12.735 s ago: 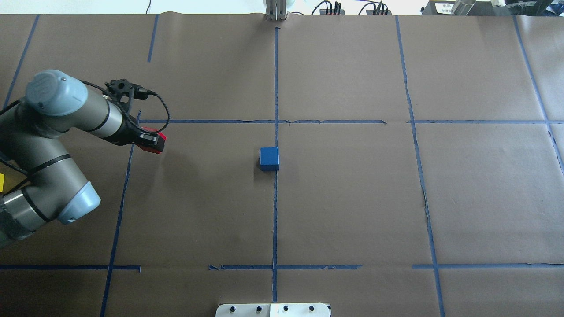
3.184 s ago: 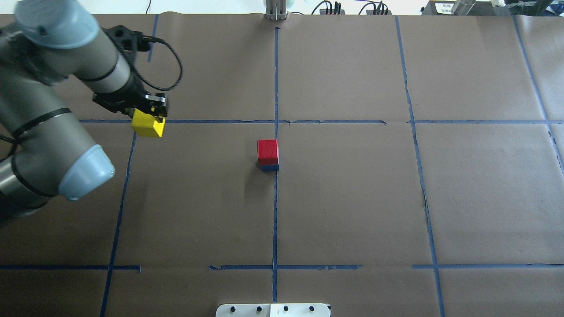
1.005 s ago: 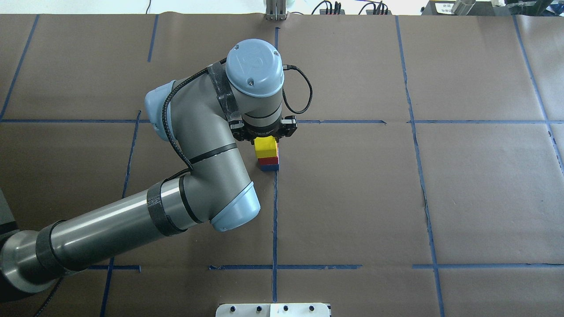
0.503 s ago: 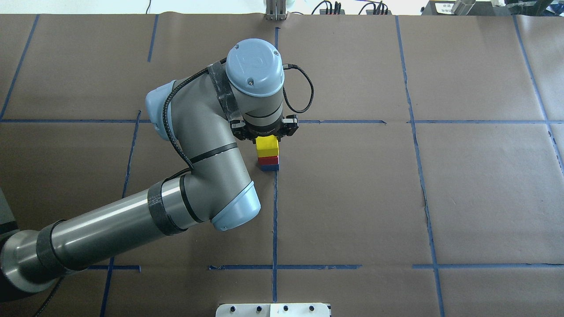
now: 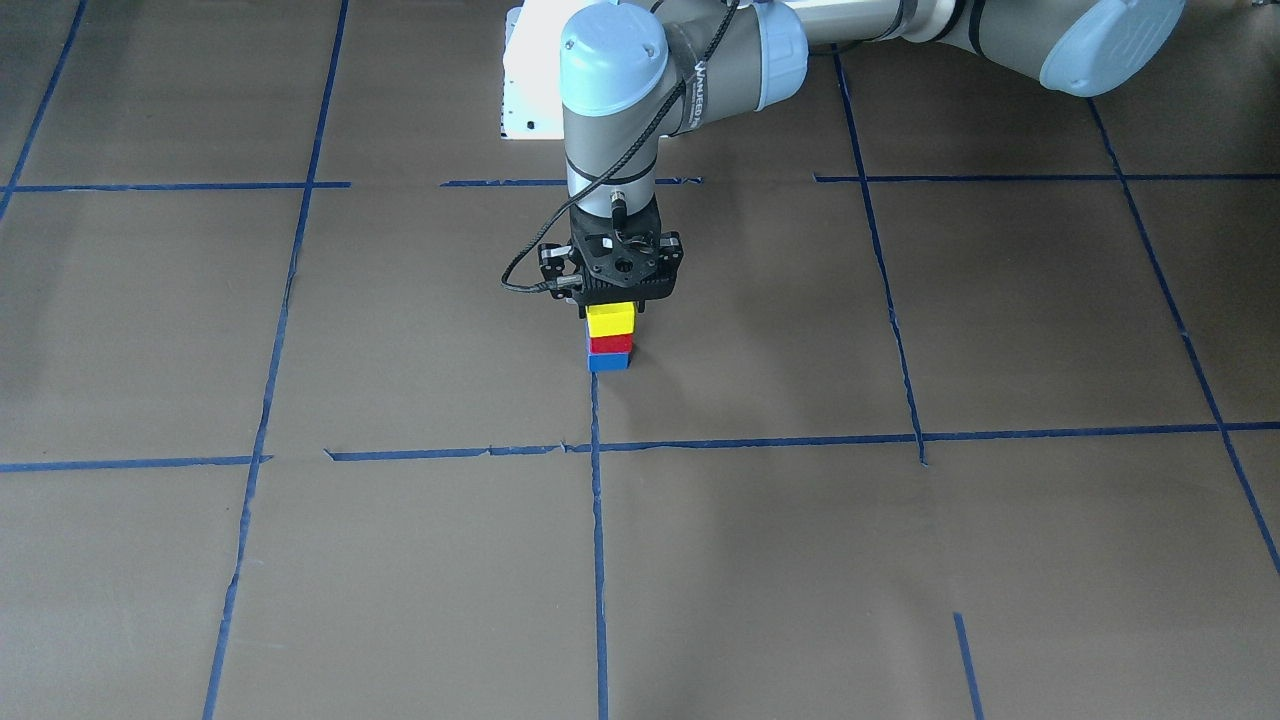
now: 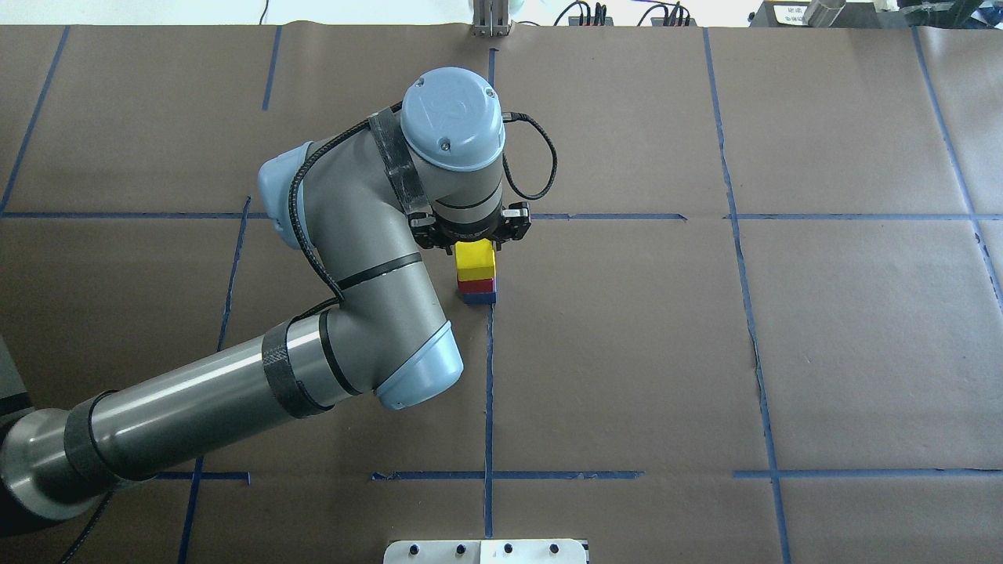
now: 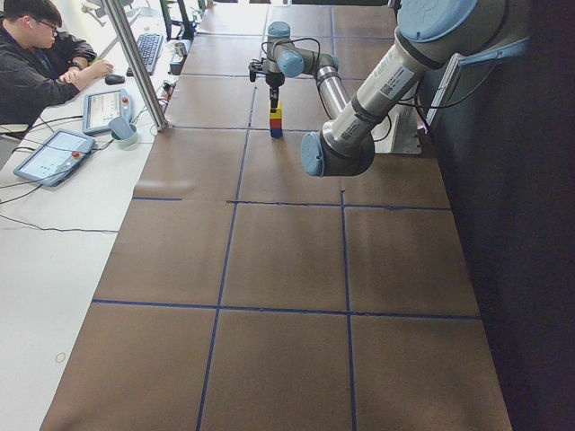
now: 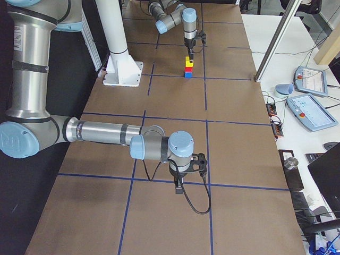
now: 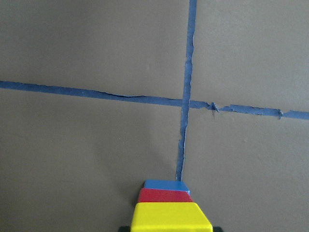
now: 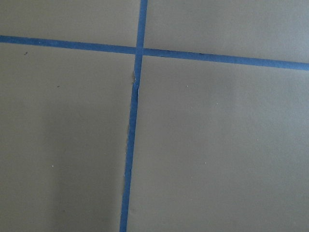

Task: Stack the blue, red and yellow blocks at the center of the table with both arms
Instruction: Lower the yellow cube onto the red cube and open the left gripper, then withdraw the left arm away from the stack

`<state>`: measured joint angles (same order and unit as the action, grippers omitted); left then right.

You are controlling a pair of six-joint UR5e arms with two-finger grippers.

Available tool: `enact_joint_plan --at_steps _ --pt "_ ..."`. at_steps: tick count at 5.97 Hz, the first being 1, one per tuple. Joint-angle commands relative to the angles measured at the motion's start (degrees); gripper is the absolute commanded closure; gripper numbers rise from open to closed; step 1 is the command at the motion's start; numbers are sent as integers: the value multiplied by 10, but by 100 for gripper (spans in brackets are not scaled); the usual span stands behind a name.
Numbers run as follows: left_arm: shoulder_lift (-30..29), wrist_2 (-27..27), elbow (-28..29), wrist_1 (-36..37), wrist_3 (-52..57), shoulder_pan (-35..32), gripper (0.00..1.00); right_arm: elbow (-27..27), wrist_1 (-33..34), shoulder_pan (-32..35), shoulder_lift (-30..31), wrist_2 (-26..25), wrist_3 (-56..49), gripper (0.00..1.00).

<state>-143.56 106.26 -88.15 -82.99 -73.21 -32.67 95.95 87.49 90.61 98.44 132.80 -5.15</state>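
Observation:
A yellow block [image 5: 610,320] sits on a red block [image 5: 610,344], which sits on a blue block [image 5: 608,362], at the table's central tape crossing. The stack also shows in the overhead view [image 6: 476,270] and at the bottom of the left wrist view [image 9: 169,220]. My left gripper [image 5: 610,306] points straight down over the stack, its fingers opening at the yellow block's top. My right gripper [image 8: 179,189] hangs low over bare paper far from the stack. It shows only in the exterior right view, so I cannot tell whether it is open or shut.
Brown paper with blue tape lines [image 6: 490,376] covers the table. The left arm's elbow [image 6: 407,368] reaches over the near-left middle. A white mount plate [image 5: 530,90] lies by the robot base. An operator [image 7: 36,63] and tablets sit beside the table's far side.
The left arm carried the yellow block to the centre and set it on the red block. Over the last second the block settled slightly; the arm has barely moved.

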Motion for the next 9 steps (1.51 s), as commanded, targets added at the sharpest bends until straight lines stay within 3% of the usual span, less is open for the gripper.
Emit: enact_joint_plan --at_steps 1,3,5,6,9 --pt "-7 2 -6 3 3 -7 0 -1 0 0 0 0 0 0" --pt "14 52 -42 18 41 -49 0 -1 0 0 0 0 1 0" --pt "153 99 -166 38 204 -123 0 -2 0 0 1 -1 3 0" --pt "230 160 -185 30 336 -189 0 -2 0 0 2 -1 4 0" --pt "413 235 -176 29 641 -379 0 -5 0 0 1 -1 5 0"
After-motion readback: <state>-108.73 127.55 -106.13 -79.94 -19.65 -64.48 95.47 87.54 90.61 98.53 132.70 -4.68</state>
